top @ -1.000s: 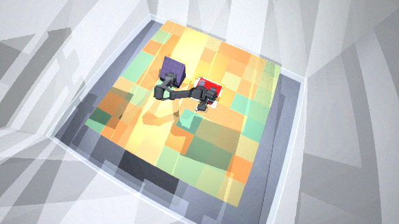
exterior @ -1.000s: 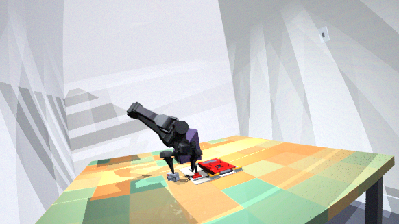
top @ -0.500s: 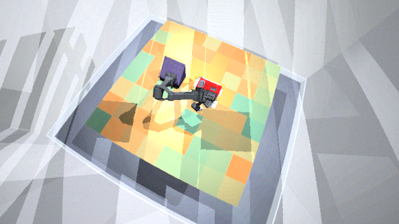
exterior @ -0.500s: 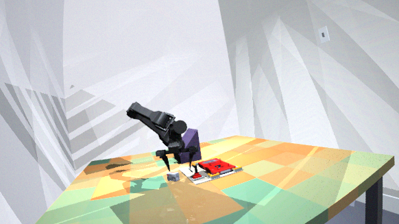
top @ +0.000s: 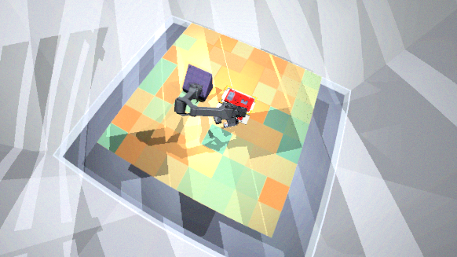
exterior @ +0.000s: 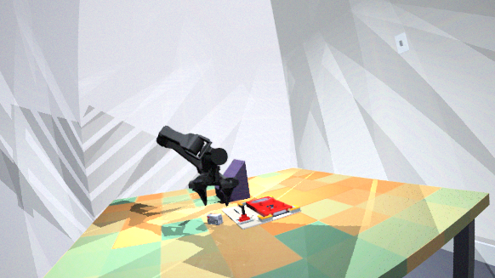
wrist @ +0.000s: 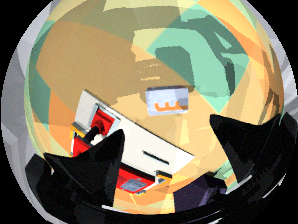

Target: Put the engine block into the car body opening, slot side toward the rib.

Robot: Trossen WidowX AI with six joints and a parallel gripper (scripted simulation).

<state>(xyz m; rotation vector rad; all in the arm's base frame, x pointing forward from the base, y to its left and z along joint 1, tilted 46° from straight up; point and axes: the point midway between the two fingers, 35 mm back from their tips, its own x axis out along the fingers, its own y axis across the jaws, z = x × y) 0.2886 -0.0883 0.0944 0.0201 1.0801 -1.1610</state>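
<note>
The engine block [exterior: 214, 218] [wrist: 167, 101] is a small grey block with an orange mark on the face toward the wrist camera. It lies on the table beside the car body [top: 239, 98] [exterior: 268, 206] [wrist: 131, 137], a white plate with a raised red part, and is apart from it. A small red piece [exterior: 242, 218] [wrist: 101, 123] with a black post stands on the plate's bare end, inside a grey square outline. My gripper [exterior: 216, 205] [wrist: 168, 125] is open and empty, above the table near the block. Which side bears the slot, and the rib, I cannot tell.
A purple wedge-shaped block [top: 198, 78] [exterior: 239, 181] [wrist: 196, 193] stands behind the gripper, near the arm's base. The car body's red part lies beyond one finger in the wrist view. Shadows of the arm fall over the patchwork table [top: 235, 203].
</note>
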